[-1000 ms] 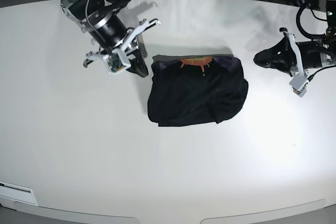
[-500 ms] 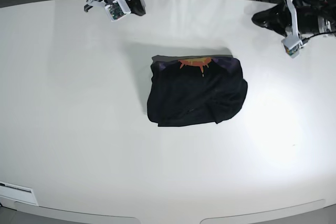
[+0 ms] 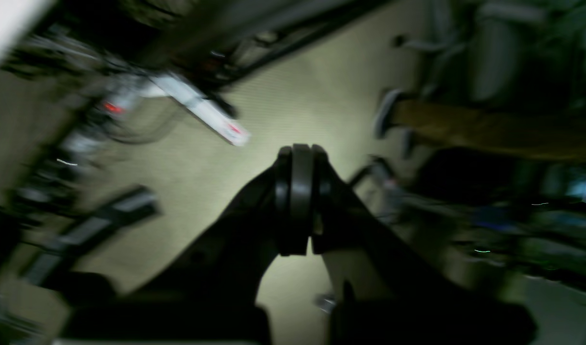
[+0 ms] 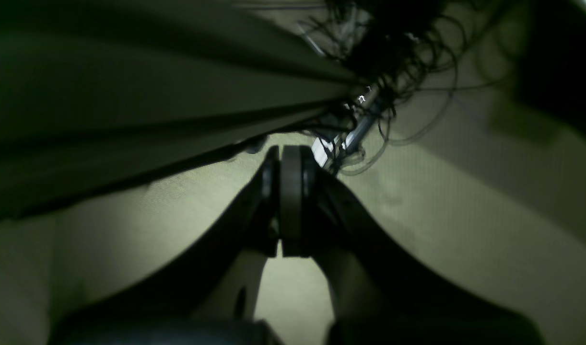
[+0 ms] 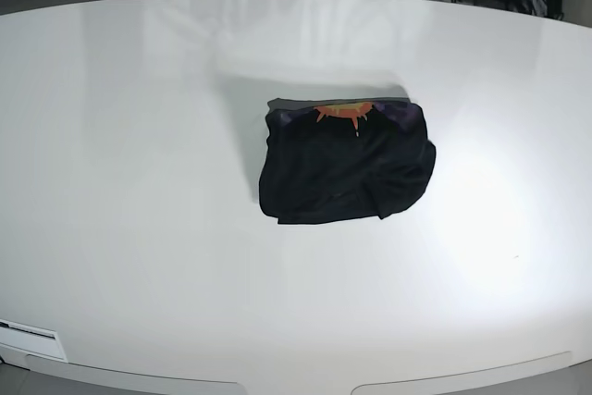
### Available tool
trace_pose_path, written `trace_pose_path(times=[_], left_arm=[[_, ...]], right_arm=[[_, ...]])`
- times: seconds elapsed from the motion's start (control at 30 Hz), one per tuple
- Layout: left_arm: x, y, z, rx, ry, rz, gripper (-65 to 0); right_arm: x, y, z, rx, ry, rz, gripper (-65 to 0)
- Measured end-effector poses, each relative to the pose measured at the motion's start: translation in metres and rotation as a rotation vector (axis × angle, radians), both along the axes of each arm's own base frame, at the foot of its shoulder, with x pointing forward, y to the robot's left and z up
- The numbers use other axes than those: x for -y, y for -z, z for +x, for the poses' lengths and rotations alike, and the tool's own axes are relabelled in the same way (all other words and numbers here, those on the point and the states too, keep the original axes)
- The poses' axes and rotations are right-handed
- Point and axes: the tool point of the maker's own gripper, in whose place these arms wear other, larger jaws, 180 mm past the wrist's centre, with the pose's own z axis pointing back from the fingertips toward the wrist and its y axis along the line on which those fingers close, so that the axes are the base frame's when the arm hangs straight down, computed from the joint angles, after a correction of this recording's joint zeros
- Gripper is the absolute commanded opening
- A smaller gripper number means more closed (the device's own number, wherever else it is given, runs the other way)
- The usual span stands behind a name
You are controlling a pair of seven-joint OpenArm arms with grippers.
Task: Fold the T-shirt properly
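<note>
While the T-shirt point(image 5: 347, 162) lies folded into a compact black bundle just above the middle of the white table point(image 5: 139, 182) in the base view, orange-red print at its upper edge, the left arm is off that frame and the right arm nearly so. Each wrist view shows its own tool, left gripper point(image 3: 297, 201) and right gripper point(image 4: 287, 203), pressed closed on nothing over blurred floor and cables point(image 4: 398, 62).

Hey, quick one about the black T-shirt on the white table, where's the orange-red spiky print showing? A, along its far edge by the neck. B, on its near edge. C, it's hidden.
A: the orange-red print sits at the far edge of the folded T-shirt, by the purple-tinged neck.
</note>
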Motion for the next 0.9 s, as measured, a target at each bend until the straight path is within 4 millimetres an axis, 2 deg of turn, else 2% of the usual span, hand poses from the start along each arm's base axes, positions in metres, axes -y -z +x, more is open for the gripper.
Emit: trace_pose_path(times=[0.07, 0.13, 0.27, 0.33, 0.4, 0.43, 0.5, 0.57, 0.67, 0.77, 0.9], left_arm=[[0.003, 0.0, -0.005, -0.015, -0.029, -0.004, -65.0], [0.008, 0.0, -0.008, -0.026, -0.072, -0.019, -65.0], [0.023, -0.001, -0.019, -0.079, -0.091, -0.081, -65.0], [0.021, 0.013, -0.031, -0.167, -0.131, -0.101, -65.0], [0.006, 0.046, -0.056, -0.265, -0.121, -0.008, -65.0], [0.001, 0.064, -0.063, -0.294, -0.143, 0.018, -65.0], [-0.006, 0.102, -0.072, -0.332, -0.198, 0.063, -65.0], [-0.019, 0.145, -0.079, -0.36, -0.24, 0.138, -65.0], [-0.039, 0.203, -0.085, -0.384, -0.294, 0.237, -65.0], [-0.052, 0.257, -0.07, -0.352, -0.396, 0.308, -65.0], [-0.064, 0.309, -0.022, -0.191, -0.513, 0.345, -65.0]], right_arm=[[0.011, 0.003, -0.002, -0.008, 0.006, -0.045, -65.0], [0.014, 0.003, -0.013, -0.036, -0.011, -0.053, -65.0], [0.018, 0.003, -0.024, -0.062, -0.03, -0.075, -65.0], [0.018, 0.003, -0.022, -0.054, -0.027, -0.077, -65.0], [0.017, 0.021, -0.031, -0.073, -0.011, -0.056, -65.0], [0.02, 0.036, -0.042, -0.117, -0.009, -0.072, -65.0], [0.033, 0.065, -0.068, -0.21, -0.022, -0.116, -65.0], [0.044, 0.091, -0.085, -0.269, -0.027, -0.152, -65.0], [0.056, 0.131, -0.092, -0.307, -0.002, -0.174, -65.0], [0.072, 0.17, -0.1, -0.331, -0.023, -0.214, -65.0], [0.101, 0.213, -0.113, -0.357, -0.014, -0.273, -65.0]])
